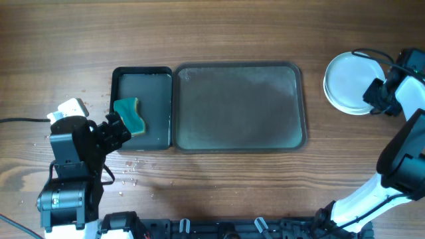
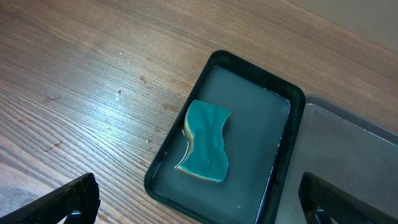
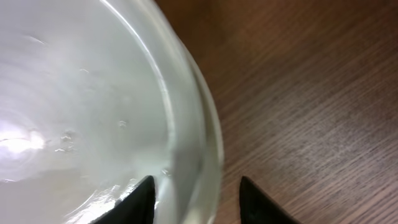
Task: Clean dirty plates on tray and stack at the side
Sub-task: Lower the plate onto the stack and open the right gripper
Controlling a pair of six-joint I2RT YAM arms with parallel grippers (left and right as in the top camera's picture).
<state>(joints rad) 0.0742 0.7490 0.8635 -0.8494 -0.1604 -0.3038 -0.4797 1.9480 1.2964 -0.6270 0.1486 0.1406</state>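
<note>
White plates (image 1: 346,83) lie stacked on the bare wood tabletop at the far right; I cannot tell how many. My right gripper (image 1: 374,97) is at the stack's right edge. In the right wrist view its fingers (image 3: 196,200) are open and straddle the top plate's rim (image 3: 186,118), one finger over the plate, one over the wood. The large dark grey tray (image 1: 239,143) in the middle holds no plates. Its corner shows in the left wrist view (image 2: 357,146). My left gripper (image 1: 119,133) is open and empty.
A smaller black tray (image 1: 141,74) sits against the big tray's left side, with a teal sponge (image 1: 129,114) lying in it. In the left wrist view the sponge (image 2: 205,142) lies in the wet small tray (image 2: 261,70). Water drops dot the wood near the left arm (image 1: 129,166).
</note>
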